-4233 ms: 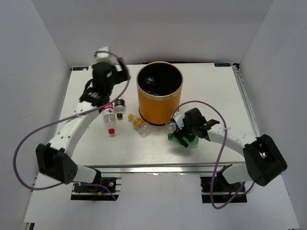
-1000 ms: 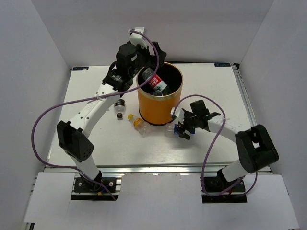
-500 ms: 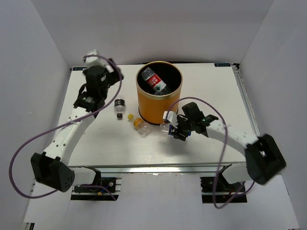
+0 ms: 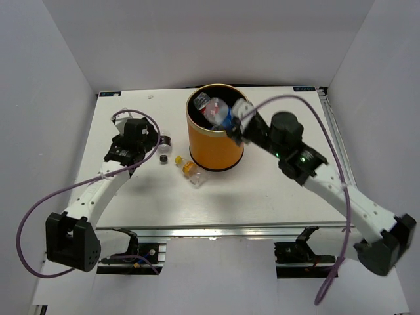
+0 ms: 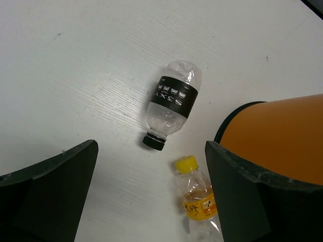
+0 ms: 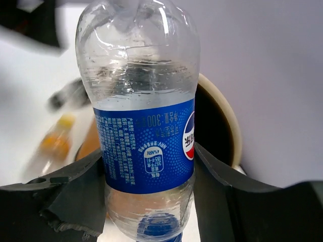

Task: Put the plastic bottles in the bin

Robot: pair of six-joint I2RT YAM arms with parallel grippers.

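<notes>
Where the white table sits boxed in by plain white walls on three sides, one orange bin stands upright on it, open end up, pale rim around a dark inside.

Four plastic bottles can be counted. Two lie on their sides on the table just left of the bin: a clear one with a black label and black cap, and nearer the bin's foot a yellow-capped bottle with an orange label. The two lie close together; whether they touch cannot be told. A third, the blue-labelled bottle, is up over the bin's right rim, clamped between the fingers of the right gripper, blue cap toward the wrist. The fourth, a clear bottle with some red on it, lies inside the bin; the dark inside hides whatever else may be down there.

The left gripper hangs over the table left of the bin, above the black-labelled bottle, its fingers spread wide and holding nothing.

A purple cable loops off each of the two arms; the right arm's cable arcs beside the bin. The right arm itself reaches across the table to the bin and covers part of its right rim from above.
</notes>
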